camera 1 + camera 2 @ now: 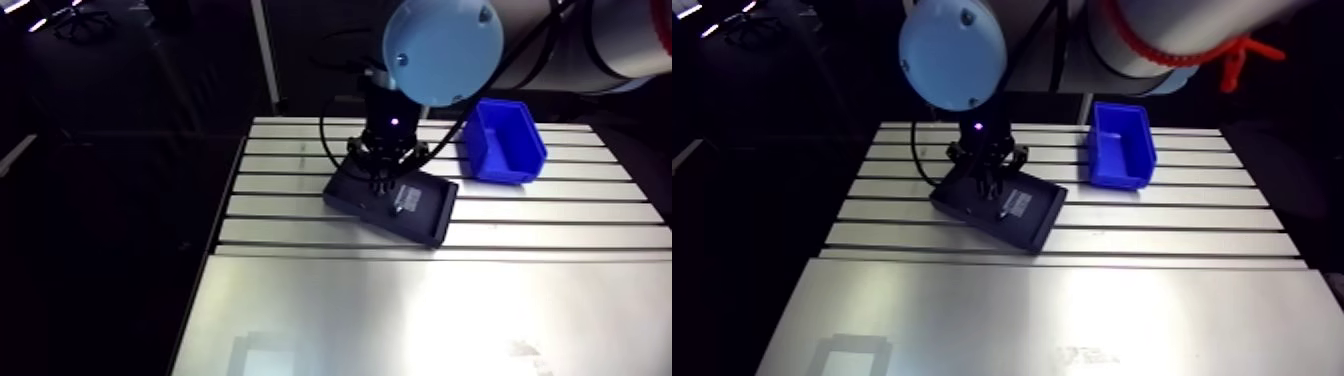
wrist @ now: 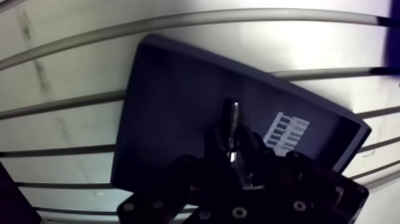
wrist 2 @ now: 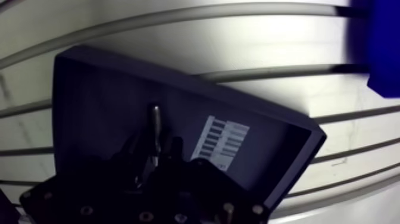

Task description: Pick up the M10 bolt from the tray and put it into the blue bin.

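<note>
Arm view: a slotted aluminium desk (image 1: 400,310) carries a dark tray (image 1: 350,195) set slantwise, with the hand (image 1: 384,187) low over it. The blue bin (image 1: 492,160) stands at about 2 o'clock from the tray, apart from it. Wrist view: the hand's two fingers are open on either side of the M10 bolt (image 2: 231,119), whose grey shank juts ahead of them over the tray floor. Whether the bolt touches that floor cannot be told. A white barcode label (image 2: 286,132) lies in the tray just beside the hand.
</note>
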Action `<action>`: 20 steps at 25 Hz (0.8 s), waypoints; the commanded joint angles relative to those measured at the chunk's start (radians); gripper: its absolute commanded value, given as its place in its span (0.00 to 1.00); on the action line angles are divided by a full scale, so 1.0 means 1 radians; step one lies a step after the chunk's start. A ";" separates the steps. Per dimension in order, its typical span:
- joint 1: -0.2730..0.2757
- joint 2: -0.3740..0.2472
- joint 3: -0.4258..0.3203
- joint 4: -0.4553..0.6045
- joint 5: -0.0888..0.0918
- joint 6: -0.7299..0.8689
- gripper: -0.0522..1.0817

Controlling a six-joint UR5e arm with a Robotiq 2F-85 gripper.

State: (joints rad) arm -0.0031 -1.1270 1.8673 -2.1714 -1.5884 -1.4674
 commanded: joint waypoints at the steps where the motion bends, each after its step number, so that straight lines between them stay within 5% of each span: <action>1: 0.000 0.000 0.000 0.000 0.000 -0.001 0.69; 20: -0.002 -0.009 0.003 -0.032 0.011 -0.006 0.82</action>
State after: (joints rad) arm -0.0019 -1.1281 1.8741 -2.1854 -1.5874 -1.4703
